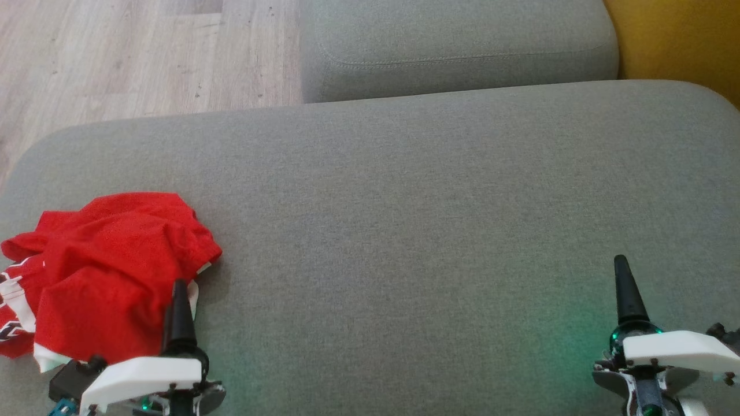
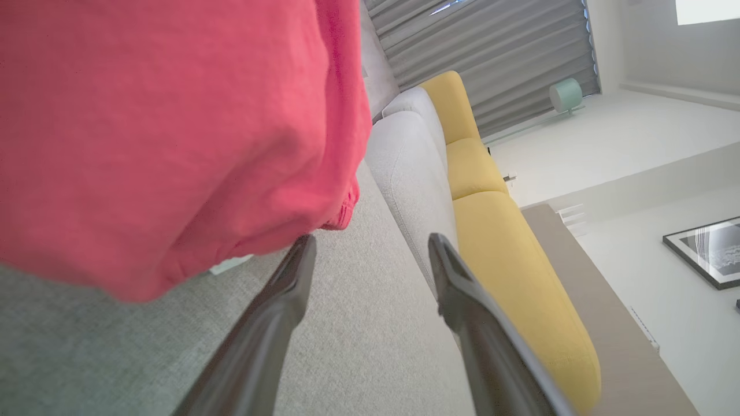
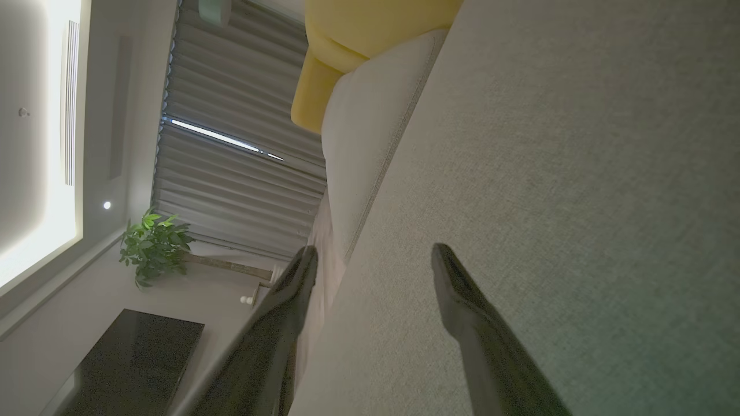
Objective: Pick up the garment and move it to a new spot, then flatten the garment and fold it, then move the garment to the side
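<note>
Garment [image 1: 110, 271] lies bunched at eight o'clock on the cushion [image 1: 433, 231]. Left gripper [image 2: 370, 245], spread and empty at its five o'clock edge, should bite a thick fold; right gripper [image 3: 373, 254] hangs spread at four o'clock.

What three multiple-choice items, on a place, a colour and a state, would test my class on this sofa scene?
1. Where on the grey cushion does the garment lie? A) by the robot's left B) centre C) by its right
2. The garment's main colour? A) blue B) red C) yellow
3. State of the left gripper? A) shut on cloth B) shut, empty C) open
Key: 1 A, it lies crumpled beside the left gripper; 2 B, red cloth with white trim; 3 C, its fingers stand apart, holding nothing.
</note>
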Robot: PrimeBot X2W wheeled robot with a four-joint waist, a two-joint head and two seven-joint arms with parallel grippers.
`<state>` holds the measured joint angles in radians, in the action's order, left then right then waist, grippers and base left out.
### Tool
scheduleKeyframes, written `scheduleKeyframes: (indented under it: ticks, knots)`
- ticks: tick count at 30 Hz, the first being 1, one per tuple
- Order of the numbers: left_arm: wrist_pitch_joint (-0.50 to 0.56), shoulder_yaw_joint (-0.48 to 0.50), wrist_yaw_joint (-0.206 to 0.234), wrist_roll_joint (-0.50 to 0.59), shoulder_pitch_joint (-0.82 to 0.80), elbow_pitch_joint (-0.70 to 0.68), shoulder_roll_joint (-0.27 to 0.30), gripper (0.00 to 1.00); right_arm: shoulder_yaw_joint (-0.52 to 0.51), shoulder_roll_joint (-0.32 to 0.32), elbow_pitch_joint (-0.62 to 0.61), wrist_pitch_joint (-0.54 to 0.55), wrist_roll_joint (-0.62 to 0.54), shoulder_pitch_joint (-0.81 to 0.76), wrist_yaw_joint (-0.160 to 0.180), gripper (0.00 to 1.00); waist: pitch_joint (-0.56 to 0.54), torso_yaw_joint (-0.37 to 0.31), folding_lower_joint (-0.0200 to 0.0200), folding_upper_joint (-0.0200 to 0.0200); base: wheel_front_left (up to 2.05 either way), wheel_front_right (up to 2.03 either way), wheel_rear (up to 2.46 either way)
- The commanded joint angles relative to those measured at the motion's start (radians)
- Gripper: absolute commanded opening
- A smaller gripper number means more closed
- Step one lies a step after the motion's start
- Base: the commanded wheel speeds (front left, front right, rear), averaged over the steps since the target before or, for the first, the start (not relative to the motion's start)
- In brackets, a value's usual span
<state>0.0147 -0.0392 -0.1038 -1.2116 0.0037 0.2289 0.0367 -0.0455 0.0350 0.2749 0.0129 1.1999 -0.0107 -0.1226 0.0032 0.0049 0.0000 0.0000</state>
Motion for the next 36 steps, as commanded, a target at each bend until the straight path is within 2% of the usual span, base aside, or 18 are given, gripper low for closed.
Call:
scheduleKeyframes:
  ticks: [1, 36]
  knots:
    - [-0.013, 0.0, 0.001, 0.027, -0.048, -0.041, 0.008, 1.0, 0.011, 0.013, -0.041, -0.013, -0.029, 0.041, -0.002, 1.0, -0.001, 0.0, 0.0, 0.0, 0.0, 0.0, 0.0]
    - [-0.117, -0.105, 0.064, 0.478, -0.044, -0.09, 0.01, 1.0, 0.08, 0.011, -0.1, -0.116, -0.528, 0.024, -0.005, 1.0, -0.014, 0.012, 0.0, 0.0, 0.0, 0.0, 0.0]
